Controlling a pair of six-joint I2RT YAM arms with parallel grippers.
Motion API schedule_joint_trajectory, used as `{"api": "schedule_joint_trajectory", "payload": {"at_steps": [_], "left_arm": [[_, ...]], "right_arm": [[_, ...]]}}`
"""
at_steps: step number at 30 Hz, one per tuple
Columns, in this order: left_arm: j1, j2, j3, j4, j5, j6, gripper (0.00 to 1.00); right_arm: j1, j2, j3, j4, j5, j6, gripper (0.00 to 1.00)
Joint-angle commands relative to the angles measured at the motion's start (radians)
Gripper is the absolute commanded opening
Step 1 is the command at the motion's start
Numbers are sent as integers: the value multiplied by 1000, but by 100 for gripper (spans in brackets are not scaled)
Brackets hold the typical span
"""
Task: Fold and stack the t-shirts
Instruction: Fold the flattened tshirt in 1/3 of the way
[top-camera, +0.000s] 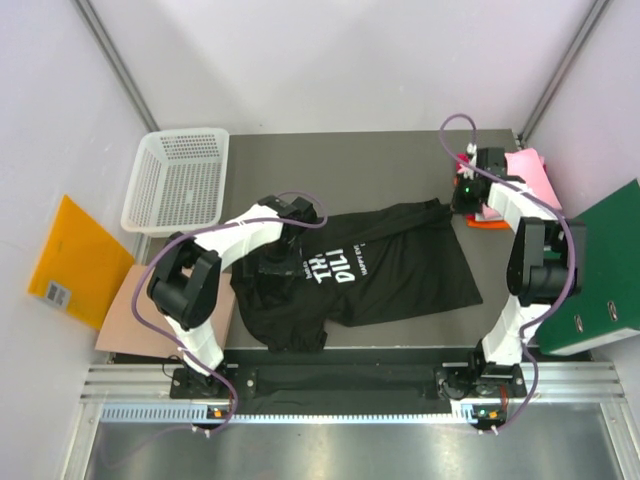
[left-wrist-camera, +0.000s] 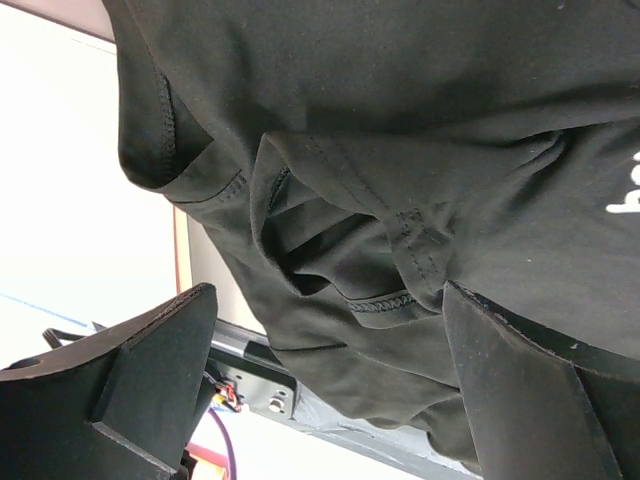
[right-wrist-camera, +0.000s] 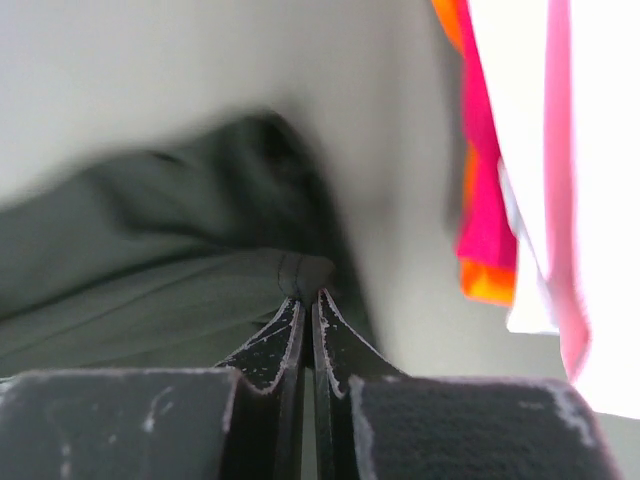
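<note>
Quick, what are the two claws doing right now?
Left claw: open, above the black t-shirt.
Right claw: shut, pinching the black t-shirt's edge.

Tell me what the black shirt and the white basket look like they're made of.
The black t-shirt: soft matte knit cloth, likely cotton; it wrinkles and shows stitched hems. The white basket: rigid plastic, probably, with a moulded mesh of small holes.

The black t-shirt (top-camera: 400, 270) is soft matt cloth, creased, with stitched hems and smooth white print, on a dull grey bench (top-camera: 340, 160). Far left, the white basket (top-camera: 178, 180) is perforated plastic; the near rail (top-camera: 120, 385) is ribbed bare metal.
</note>
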Motion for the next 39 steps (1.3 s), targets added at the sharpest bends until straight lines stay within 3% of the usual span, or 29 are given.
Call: {"api": "schedule_joint_trajectory", "payload": {"at_steps": [1,4,5,6,10,11,12,16,19,25,28,31,39], "left_arm": [[-4,3,45,-21,-13,7,99],[-4,3,57,-29,-17,8,99],[-3,5,66,-38,-28,8,99],[-4,2,69,-41,-32,8,99],[-4,0,97,-50,-68,7,99],[-3,0,116,-52,-75,5,99],[-4,2,129,-49,-88,2,99],[-3,0,195,-18,-129,19,99],[20,29,261,-12,-161,36,99],[193,123,362,15,-111,53,99],[310,149,385,38,-43,79,99],[350,202,428,9,-48,109,99],[373,331,410,-8,-3,126,99]], "right_arm": [[-5,53,25,-73,162,-13,1],[-5,104,99,-179,202,-11,1],[-5,106,110,-197,203,-11,6],[-5,87,114,-220,188,-13,24],[-5,-23,66,-207,99,-19,57],[-5,-46,56,-199,85,-16,71],[-5,-81,49,-190,64,-11,99],[-5,-100,44,-112,19,-2,100],[-5,-14,100,-85,-25,3,100],[-5,216,263,-67,-99,33,99],[-5,293,326,-78,-108,39,94],[-5,334,361,-85,-120,36,90],[-5,399,394,-134,-166,52,73]]}}
